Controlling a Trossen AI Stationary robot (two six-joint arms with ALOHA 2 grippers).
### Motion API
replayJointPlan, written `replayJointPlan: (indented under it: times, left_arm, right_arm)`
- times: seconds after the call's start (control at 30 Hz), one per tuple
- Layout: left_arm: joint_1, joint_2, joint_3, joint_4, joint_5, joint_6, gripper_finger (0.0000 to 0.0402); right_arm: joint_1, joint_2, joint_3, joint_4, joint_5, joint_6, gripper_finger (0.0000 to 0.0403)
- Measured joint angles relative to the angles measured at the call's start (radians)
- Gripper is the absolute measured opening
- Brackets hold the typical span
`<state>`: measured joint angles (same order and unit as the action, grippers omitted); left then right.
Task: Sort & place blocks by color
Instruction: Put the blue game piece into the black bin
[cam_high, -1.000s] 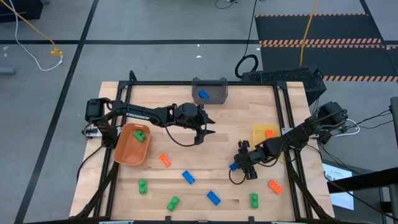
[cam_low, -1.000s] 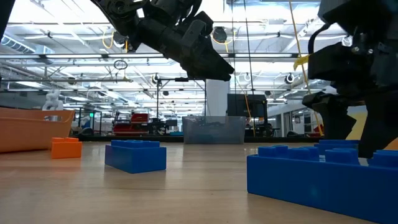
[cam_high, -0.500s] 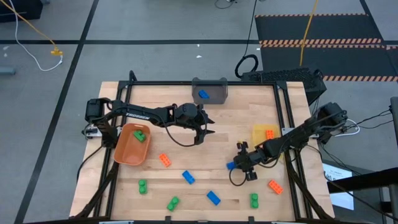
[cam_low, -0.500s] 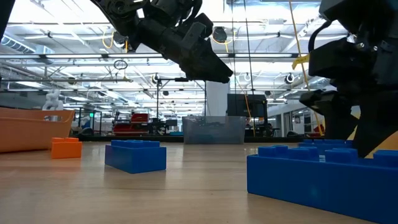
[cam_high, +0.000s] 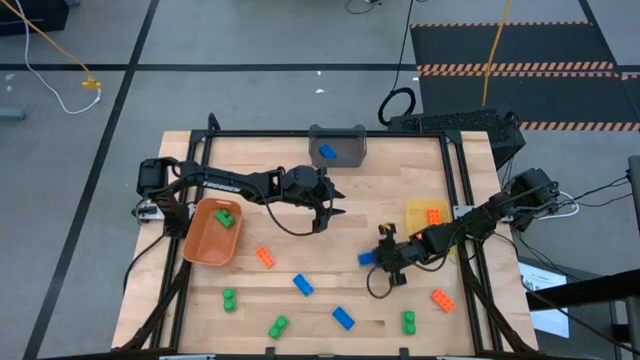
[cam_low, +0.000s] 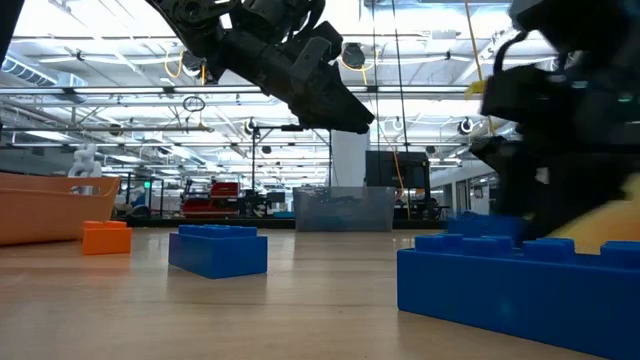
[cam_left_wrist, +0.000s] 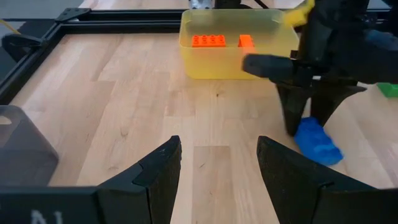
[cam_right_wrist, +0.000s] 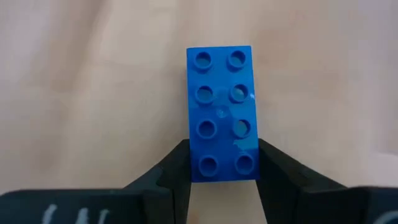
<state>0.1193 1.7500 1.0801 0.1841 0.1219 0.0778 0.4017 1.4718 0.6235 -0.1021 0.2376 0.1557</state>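
Blue brick (cam_right_wrist: 221, 112) pinched in right gripper (cam_high: 372, 262)
Loose bricks on table (cam_high: 400, 190) front: green (cam_high: 278, 326), blue (cam_high: 343, 318), orange (cam_high: 442, 299); right fingers (cam_right_wrist: 280, 171) clamp the blue brick's sides right of centre, beside yellow bin (cam_high: 418, 215); left gripper (cam_high: 327, 210) hangs mid-table, fingers (cam_left_wrist: 158, 168) spread, holding nothing; orange bin (cam_high: 200, 245) holds a green brick; grey bin (cam_high: 340, 135), far edge, holds a blue one

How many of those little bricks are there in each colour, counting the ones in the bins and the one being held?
Orange blocks: 4, two of them in the yellow bin
Blue blocks: 4, one held in the right gripper
Green blocks: 4
Total: 12
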Motion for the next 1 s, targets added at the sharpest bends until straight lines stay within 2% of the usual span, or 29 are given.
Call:
replayJointPlan:
  times: [0.3,0.57,0.83,1.0]
  left_arm:
    - [0.005,-0.032,0.001,0.017,-0.019,0.007,0.0209]
    - [0.014,-0.074,0.002,0.063,-0.018,0.073,0.0209]
    - [0.152,-0.107,0.002,0.135,-0.014,0.064,0.0209]
    - [0.226,-0.106,0.001,0.114,0.047,0.023,0.0209]
  right_arm:
    - [-0.157,-0.110,0.002,0.040,0.131,-0.049,0.0123]
    - [-0.388,-0.150,0.030,0.199,0.131,-0.143,0.0123]
    - [-0.636,-0.151,0.141,0.202,0.128,-0.279,0.0123]
    - [-0.762,-0.122,0.184,0.206,0.078,-0.313,0.0123]
